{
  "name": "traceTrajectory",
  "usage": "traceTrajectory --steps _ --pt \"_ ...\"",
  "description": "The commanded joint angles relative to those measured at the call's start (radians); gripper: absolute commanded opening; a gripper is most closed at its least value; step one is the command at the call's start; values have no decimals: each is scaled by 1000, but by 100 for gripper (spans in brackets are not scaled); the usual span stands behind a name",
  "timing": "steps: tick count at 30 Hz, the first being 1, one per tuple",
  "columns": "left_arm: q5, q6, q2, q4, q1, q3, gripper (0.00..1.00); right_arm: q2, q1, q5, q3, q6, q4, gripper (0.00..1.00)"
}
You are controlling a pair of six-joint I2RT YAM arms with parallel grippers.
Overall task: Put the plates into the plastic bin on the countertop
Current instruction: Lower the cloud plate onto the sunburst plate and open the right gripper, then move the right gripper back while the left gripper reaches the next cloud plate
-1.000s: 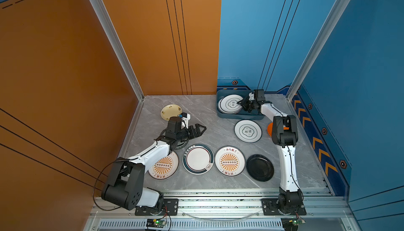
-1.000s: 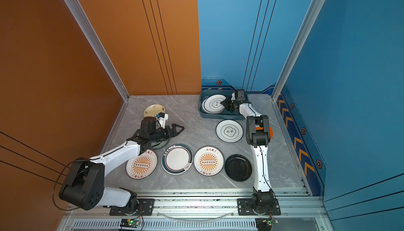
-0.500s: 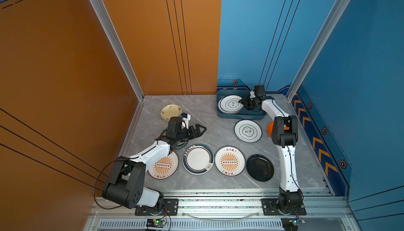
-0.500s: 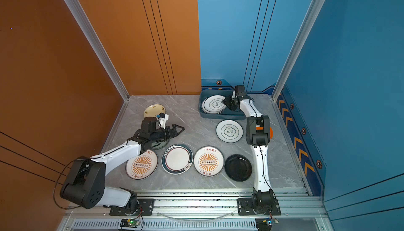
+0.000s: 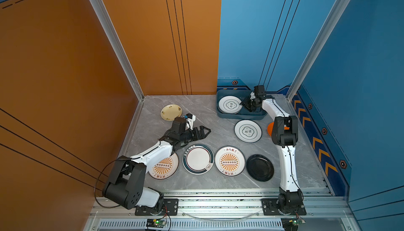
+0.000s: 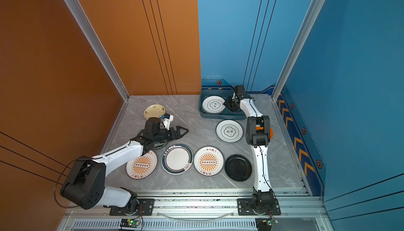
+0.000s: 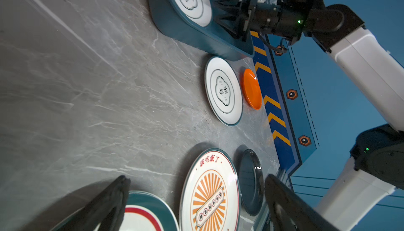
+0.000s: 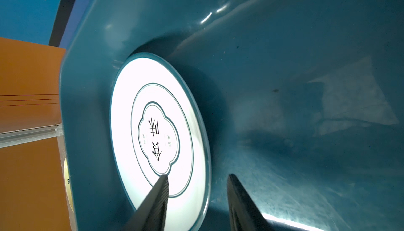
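- We see the grey marble tabletop (image 5: 220, 129) carrying everything, walled in orange and blue
- The teal plastic bin (image 5: 236, 116) sits at the tabletop's far edge against the blue wall, right of the middle
- In the bin's left end the binned ring-emblem plate (image 5: 230, 104) lies flat; the right wrist view shows bare bin floor beside it
- The loose ring-emblem plate (image 5: 248, 131) lies on the tabletop just in front of the bin
- Along the near edge we count a row: the left sunburst plate (image 5: 162, 167) partly under the left arm, the teal-rimmed plate (image 5: 198, 158), the right sunburst plate (image 5: 229, 161), then the black plate (image 5: 260, 167)
- The yellow plate (image 5: 171, 111) lies apart, nearer the orange wall
- The orange plate (image 7: 251, 89) lies just beside the loose ring-emblem plate, partly behind the right arm in both top views
- The left claw (image 5: 205, 131) hovers between the yellow plate and the row, jaws spread wide, holding nothing
- The right claw (image 8: 197, 176) is inside the bin, jaws partly parted and gripping nothing: one finger over the binned plate's face, the other past its rim
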Motion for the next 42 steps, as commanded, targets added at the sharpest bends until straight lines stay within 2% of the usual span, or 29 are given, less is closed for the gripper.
traceTrajectory --steps 1,4,7,10,14,18,27,42 --pt "-5 46 40 -14 -84 88 98 -81 7 -13 26 -27 10 47" --pt "-23 60 103 -36 -160 151 98 -107 14 -46 26 -32 41 47" --pt "-33 54 158 -36 -214 198 98 -172 14 -18 -1 -54 28 47" --pt "-53 56 201 -53 -254 238 98 -273 7 11 -96 -69 42 47" --pt "-76 70 274 -89 -300 305 100 -483 -11 37 -320 -73 126 48" --pt "-73 58 354 -93 -329 349 95 -680 -37 61 -571 -78 214 49" --pt "-98 14 494 -55 -340 401 80 -979 -91 43 -927 -133 246 50" --pt "-224 -6 666 -85 -311 580 73 -1292 -110 59 -1358 -121 343 51"
